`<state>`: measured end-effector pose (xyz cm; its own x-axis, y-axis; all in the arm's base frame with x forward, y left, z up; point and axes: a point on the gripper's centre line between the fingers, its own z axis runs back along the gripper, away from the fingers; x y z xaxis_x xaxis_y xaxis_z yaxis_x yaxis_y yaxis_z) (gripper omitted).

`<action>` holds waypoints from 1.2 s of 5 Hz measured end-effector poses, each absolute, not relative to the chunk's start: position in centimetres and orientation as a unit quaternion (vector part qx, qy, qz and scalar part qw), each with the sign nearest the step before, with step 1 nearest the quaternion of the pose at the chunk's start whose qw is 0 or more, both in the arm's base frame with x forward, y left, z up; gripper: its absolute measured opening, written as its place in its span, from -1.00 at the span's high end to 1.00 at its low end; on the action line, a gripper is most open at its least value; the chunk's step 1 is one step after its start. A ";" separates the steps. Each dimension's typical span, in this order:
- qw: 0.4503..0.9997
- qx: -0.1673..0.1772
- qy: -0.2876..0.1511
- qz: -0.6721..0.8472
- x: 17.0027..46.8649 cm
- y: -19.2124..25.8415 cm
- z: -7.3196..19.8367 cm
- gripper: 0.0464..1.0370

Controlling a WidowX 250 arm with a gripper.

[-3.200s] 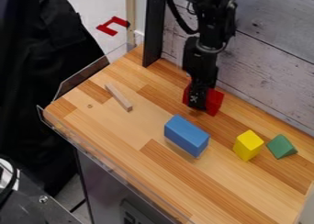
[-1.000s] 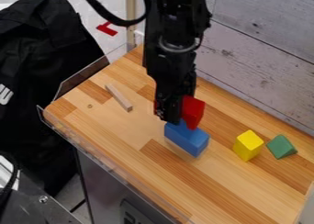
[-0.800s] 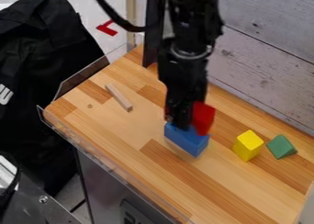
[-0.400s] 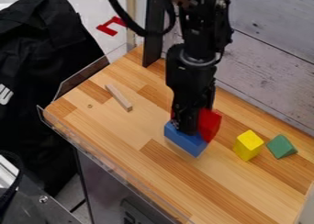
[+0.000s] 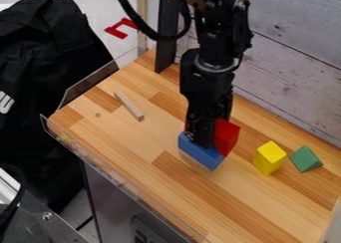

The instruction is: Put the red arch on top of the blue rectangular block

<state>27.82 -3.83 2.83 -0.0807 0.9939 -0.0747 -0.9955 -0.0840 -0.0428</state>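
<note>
While the gripper (image 5: 201, 136) hangs over the middle of the wooden surface (image 5: 140, 137), its fingers grip the red arch (image 5: 228, 136), which is at the top of the blue rectangular block (image 5: 200, 151) and juts past it towards the wall-side edge. Nearer that edge sit a yellow block (image 5: 269, 158) and a green block (image 5: 305, 159), just beside each other.

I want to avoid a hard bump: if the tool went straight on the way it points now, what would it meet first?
Most likely the top of the blue block, below the tool and the red arch; whether any gap remains is unclear.
</note>
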 end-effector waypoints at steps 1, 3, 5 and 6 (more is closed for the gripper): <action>0.676 -0.039 0.011 0.735 27.9 -3.8 2.6 -0.11; 0.666 -0.033 0.021 0.745 27.9 -3.2 2.0 -0.11; 0.656 -0.035 0.027 0.753 28.0 -2.4 2.0 -0.25; 0.660 -0.028 0.029 0.750 28.0 -2.3 2.2 -0.82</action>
